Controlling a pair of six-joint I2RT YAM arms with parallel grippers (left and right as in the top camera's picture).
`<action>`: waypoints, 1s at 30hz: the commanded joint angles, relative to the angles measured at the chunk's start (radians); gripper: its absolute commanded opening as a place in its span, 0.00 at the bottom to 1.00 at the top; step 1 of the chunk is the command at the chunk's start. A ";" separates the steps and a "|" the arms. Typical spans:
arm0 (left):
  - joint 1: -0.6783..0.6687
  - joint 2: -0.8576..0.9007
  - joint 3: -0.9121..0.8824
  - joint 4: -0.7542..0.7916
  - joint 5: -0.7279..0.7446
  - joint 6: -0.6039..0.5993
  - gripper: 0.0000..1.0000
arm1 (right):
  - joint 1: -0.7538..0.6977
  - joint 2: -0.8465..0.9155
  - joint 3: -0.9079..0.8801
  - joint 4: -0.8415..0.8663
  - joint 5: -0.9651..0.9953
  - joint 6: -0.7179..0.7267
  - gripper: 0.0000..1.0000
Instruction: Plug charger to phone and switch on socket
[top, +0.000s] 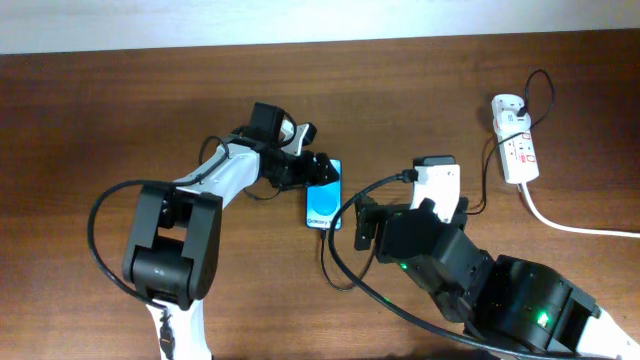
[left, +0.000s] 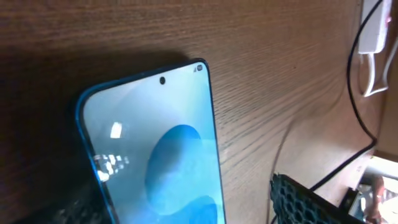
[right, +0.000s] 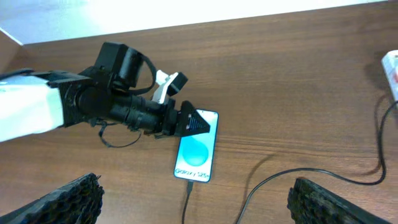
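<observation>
Left gripper (top: 312, 168) is set, fingers opening wide, on the top edge of the phone (top: 323, 206) at mid-table.
The charger (right: 189, 188) is seen meeting the phone's bottom edge (cable trailing right); the right gripper (right: 194, 198) is held wide apart nearby, the socket (top: 516, 150) far right.

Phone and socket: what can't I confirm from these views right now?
- Charger tip seated in phone: too small in right wrist view; left wrist frame cuts off that end.
- Socket switches: too small overhead; cropped elsewhere.
- Left gripper jaws: dark, foreshortened over the phone's top.
</observation>
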 joint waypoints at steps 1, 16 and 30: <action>0.009 0.047 -0.028 -0.018 -0.159 0.013 0.82 | -0.004 -0.008 -0.001 0.003 0.043 0.008 0.99; 0.018 0.043 -0.027 -0.074 -0.256 0.013 0.99 | -0.004 0.016 -0.002 -0.029 0.123 0.006 0.99; 0.274 -0.896 -0.033 -0.527 -0.405 0.086 0.99 | -1.026 0.151 0.000 -0.077 -0.405 -0.055 0.08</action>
